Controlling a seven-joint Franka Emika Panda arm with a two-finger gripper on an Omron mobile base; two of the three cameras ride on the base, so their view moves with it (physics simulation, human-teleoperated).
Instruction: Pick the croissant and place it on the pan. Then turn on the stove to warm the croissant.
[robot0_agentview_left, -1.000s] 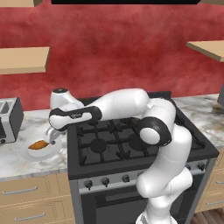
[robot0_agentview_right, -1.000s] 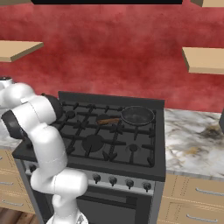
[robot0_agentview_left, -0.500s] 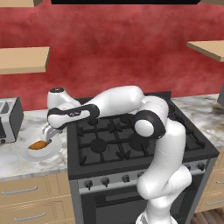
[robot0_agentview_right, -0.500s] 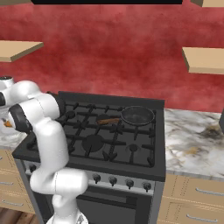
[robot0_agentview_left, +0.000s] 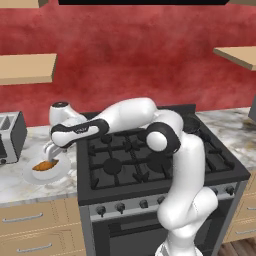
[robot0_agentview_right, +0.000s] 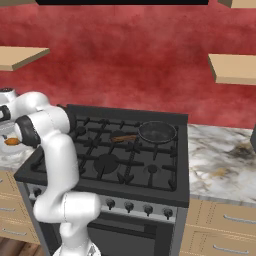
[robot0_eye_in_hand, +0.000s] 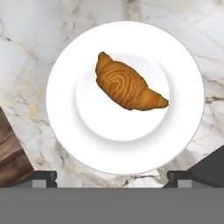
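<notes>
Orange-brown croissant (robot0_eye_in_hand: 130, 89) sits angled on the plate (robot0_eye_in_hand: 65, 131), gripper (robot0_eye_in_hand: 112, 177) above it, jaws wide apart. Closing misaligned could just shove it off-centre.

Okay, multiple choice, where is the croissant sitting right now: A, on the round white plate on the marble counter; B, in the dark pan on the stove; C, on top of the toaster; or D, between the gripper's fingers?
A. The hand view shows the croissant lying on the white plate, free of the open gripper; the pan sits empty on the stove.
</notes>
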